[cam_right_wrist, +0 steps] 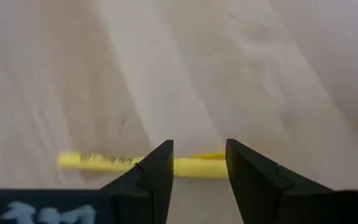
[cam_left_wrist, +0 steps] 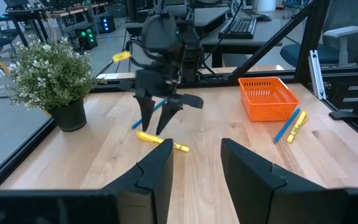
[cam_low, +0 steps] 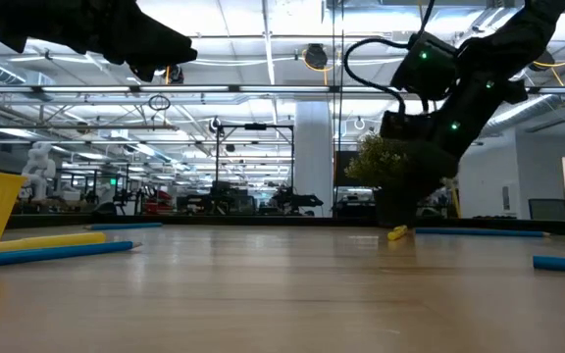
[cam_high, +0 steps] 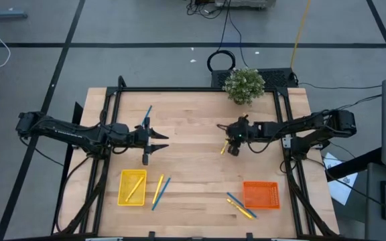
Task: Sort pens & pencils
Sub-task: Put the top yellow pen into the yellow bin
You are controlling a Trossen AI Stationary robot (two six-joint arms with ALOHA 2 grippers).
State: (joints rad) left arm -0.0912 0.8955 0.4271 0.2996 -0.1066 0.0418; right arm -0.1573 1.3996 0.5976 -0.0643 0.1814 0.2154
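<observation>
My right gripper [cam_high: 230, 148] is open and points down at mid table, just over a yellow pencil [cam_right_wrist: 98, 162] that lies flat on the wood; it also shows in the left wrist view [cam_left_wrist: 157, 127]. A blue pen [cam_left_wrist: 146, 116] lies just behind it. My left gripper [cam_high: 161, 142] is open and empty, raised over the table's left half, with a blue pen [cam_high: 147, 114] on the table near it. One pencil lies in the yellow basket [cam_high: 132, 187]. A pencil and a pen [cam_high: 159, 191] lie beside that basket.
An orange basket [cam_high: 261, 194] stands near the front right, with pens and pencils [cam_high: 240, 206] on the table by its left side. A potted plant [cam_high: 244, 85] stands at the far edge. Bare wood lies between the two baskets.
</observation>
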